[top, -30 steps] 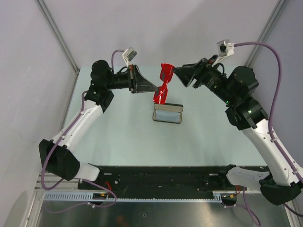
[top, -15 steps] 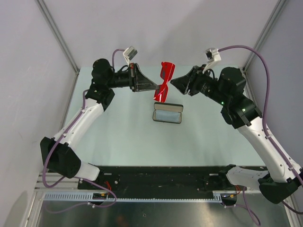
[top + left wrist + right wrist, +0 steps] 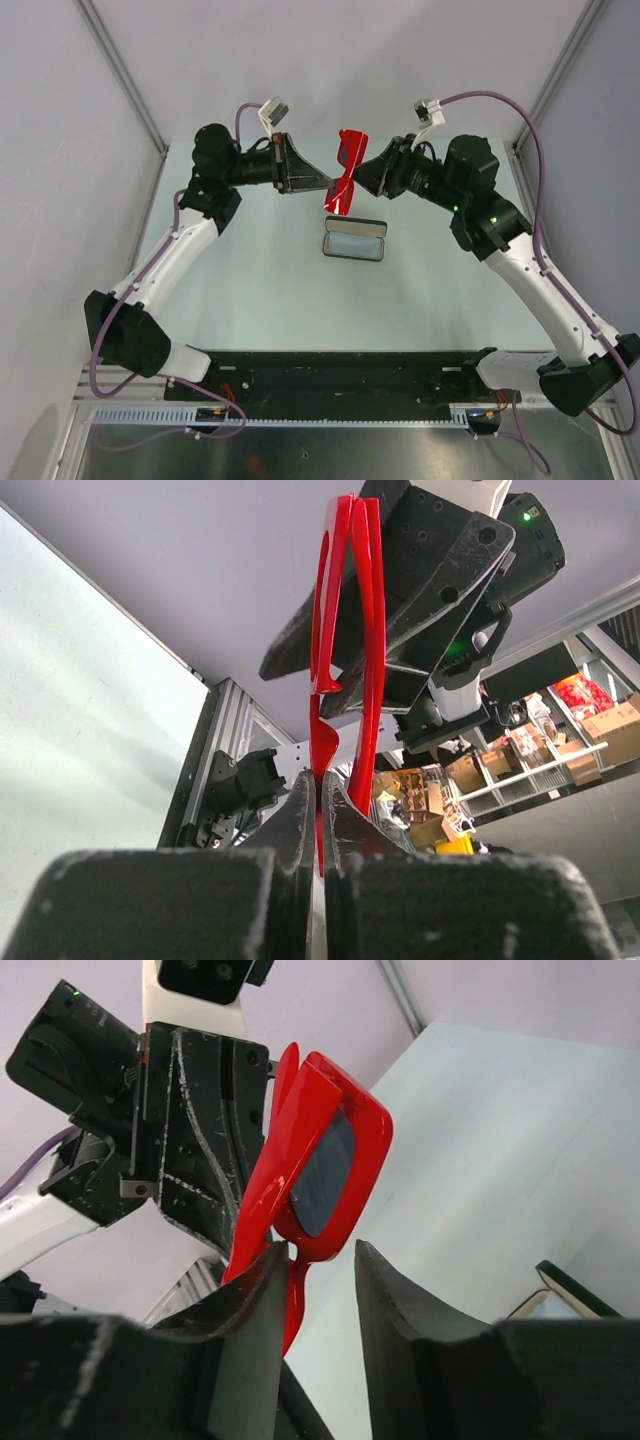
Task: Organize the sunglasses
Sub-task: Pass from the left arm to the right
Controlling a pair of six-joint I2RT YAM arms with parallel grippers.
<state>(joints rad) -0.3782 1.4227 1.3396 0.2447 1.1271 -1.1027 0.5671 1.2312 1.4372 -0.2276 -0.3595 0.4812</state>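
Now right gripper [image 3: 362,172] nearer, jaws narrower, straddling sunglasses [image 3: 351,150]

I see sunglasses [image 3: 350,150] mid-air btw L gripper [image 3: 332,186] on left & R gripper [image 3: 361,173] on right; case [image 3: 355,241] on table [image 3: 250,275] just in front.

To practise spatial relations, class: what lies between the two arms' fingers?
The bright red plastic-framed sunglasses, held up in the air, lie between the left fingers and the right fingers. The top external view shows this best.
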